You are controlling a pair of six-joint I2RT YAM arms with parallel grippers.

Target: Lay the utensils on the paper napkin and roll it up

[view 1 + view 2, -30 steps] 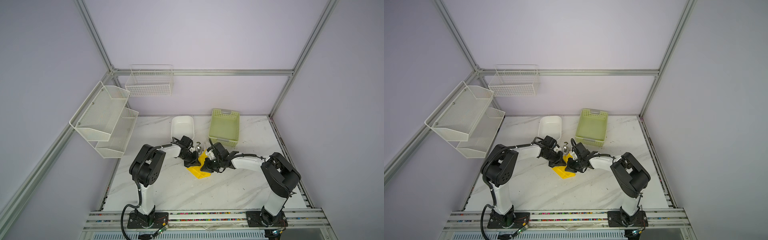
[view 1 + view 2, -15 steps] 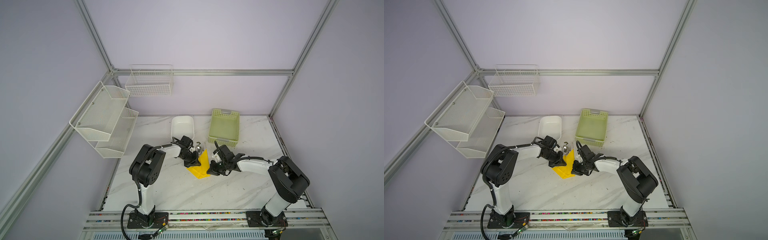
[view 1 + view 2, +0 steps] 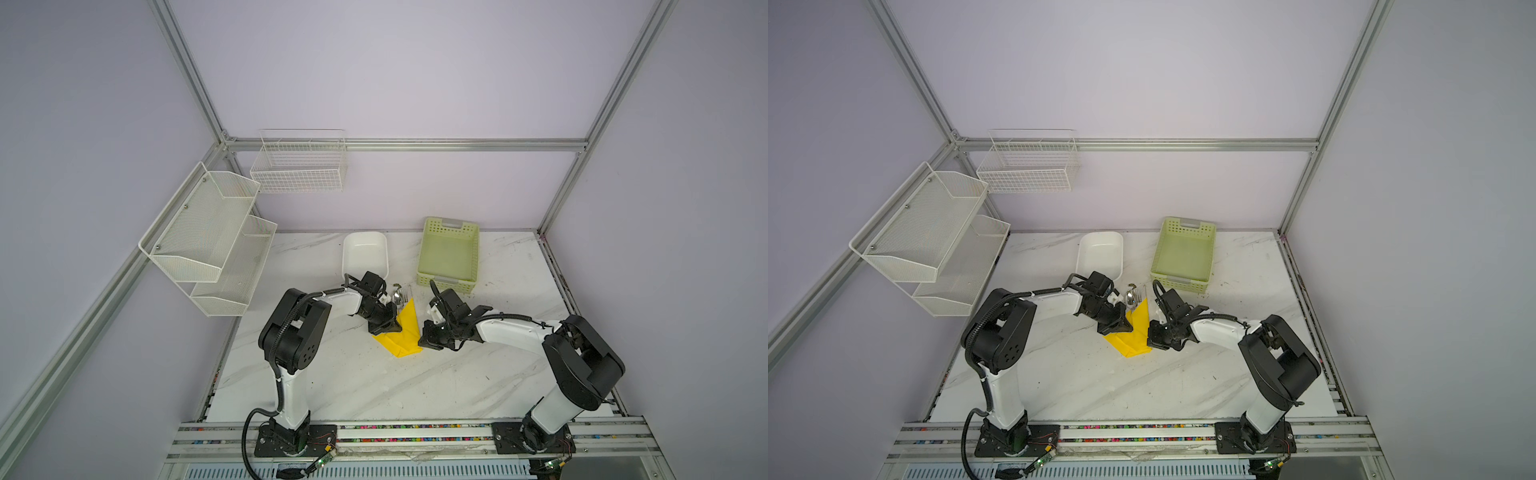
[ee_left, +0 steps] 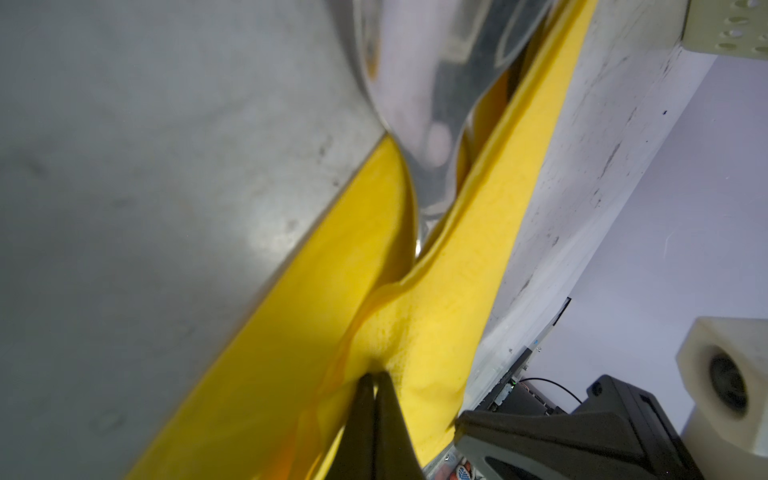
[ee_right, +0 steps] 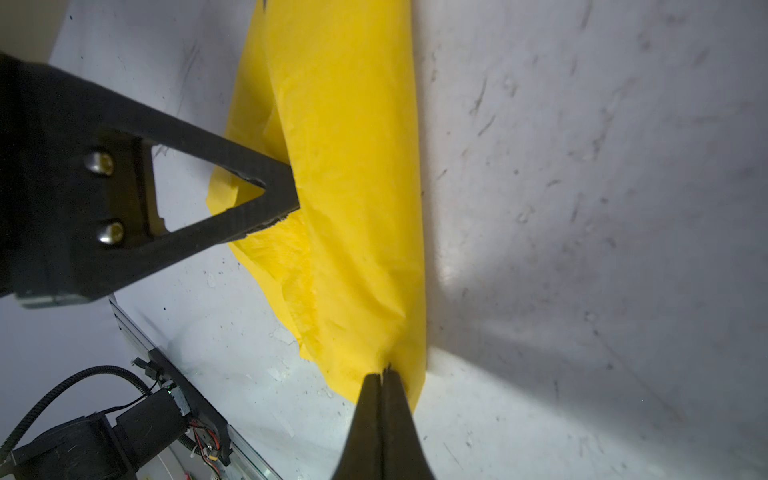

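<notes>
As the left hand (image 4: 376, 380) is clamped and the shut right hand (image 5: 384, 374) slides on the napkin (image 3: 406, 332), folded over the utensils (image 3: 398, 296) mid surface (image 3: 374, 386), pulls could tear the thin paper or let the spoon (image 4: 419, 104) slip out the open end

Counted 1 bright yellow paper napkin (image 3: 405, 332), 1 pale green perforated plastic basket (image 3: 446, 281), 1 white rectangular tub (image 3: 365, 254) & 2 white wire wall racks (image 3: 208, 232) (image 3: 299, 174). No. of silver metal utensils (image 3: 398, 296) was unclear.
</notes>
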